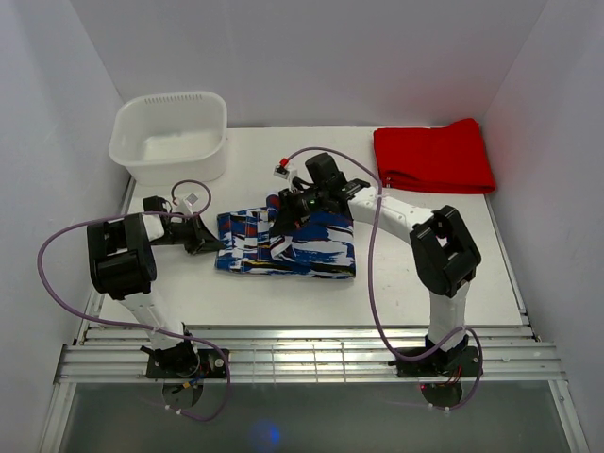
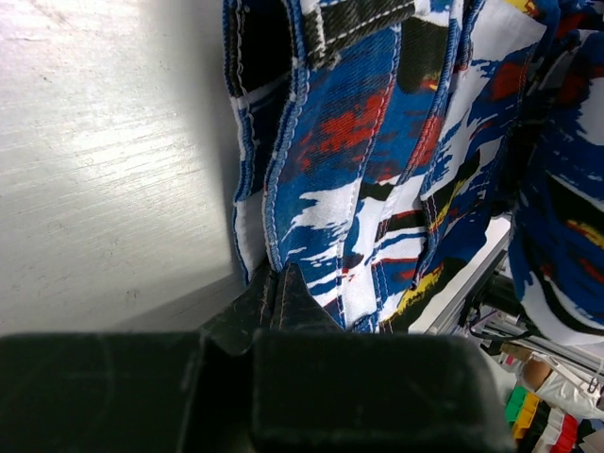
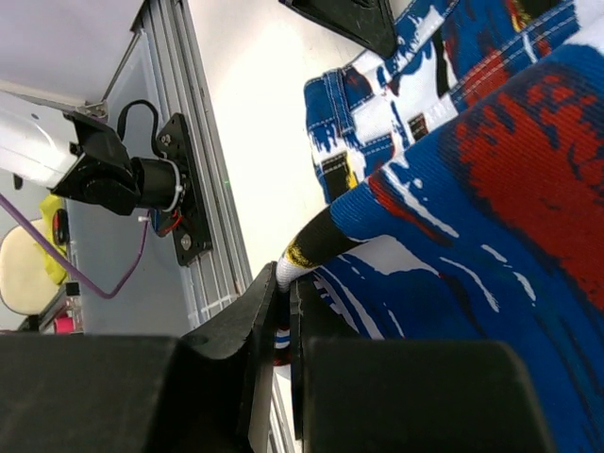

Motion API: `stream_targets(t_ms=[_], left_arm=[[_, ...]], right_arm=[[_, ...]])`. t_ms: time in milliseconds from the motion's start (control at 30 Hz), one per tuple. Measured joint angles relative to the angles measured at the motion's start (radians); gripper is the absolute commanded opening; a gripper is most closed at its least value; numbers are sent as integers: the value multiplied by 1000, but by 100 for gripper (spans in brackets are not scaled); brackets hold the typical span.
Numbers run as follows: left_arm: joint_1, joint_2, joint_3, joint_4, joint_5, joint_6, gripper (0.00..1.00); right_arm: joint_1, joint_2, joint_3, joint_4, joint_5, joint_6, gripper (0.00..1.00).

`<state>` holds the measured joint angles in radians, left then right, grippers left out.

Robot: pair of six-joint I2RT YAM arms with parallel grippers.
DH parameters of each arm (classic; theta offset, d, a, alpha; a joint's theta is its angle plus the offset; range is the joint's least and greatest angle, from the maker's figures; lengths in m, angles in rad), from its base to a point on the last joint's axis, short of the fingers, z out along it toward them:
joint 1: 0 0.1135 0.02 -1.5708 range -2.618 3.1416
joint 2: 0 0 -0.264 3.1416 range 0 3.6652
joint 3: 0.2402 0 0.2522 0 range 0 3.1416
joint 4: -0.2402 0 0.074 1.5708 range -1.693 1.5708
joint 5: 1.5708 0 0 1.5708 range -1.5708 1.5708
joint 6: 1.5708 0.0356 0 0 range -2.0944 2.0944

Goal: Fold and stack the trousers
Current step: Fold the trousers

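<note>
The trousers, in a blue, white and red print, lie folded in the middle of the table. My left gripper is shut, low on the table, its tips touching the trousers' left edge; the edge runs in between its fingertips in the left wrist view, where the trousers fill the right side. My right gripper is shut on a fold of the trousers at their upper left part and holds it a little raised. In the right wrist view the printed cloth runs between its fingers.
A white tub stands at the back left. A plain red folded garment lies at the back right. White walls close in the table on three sides. An aluminium rail runs along the near edge.
</note>
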<state>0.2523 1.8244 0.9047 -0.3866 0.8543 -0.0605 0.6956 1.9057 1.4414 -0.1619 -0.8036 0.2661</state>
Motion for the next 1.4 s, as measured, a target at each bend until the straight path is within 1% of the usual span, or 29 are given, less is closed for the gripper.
stream_targets(t_ms=[300,667,867,1133,1400], left_arm=[[-5,0,-13,21,13,-10,0],[-11,0,-30,48,30,-26,0],[-12,-2,-35,56,30,-33,0],[-23,-32,-80,108,27,-51,0],[-26,-33,-81,113,23,-61,0]], right_arm=[[68,119,66,108,22,117,8],[109,241,164,171,43,203,8],[134,263,186,196,63,251,8],[164,314,246,221,97,308,8],[179,365,276,224,124,349,8]])
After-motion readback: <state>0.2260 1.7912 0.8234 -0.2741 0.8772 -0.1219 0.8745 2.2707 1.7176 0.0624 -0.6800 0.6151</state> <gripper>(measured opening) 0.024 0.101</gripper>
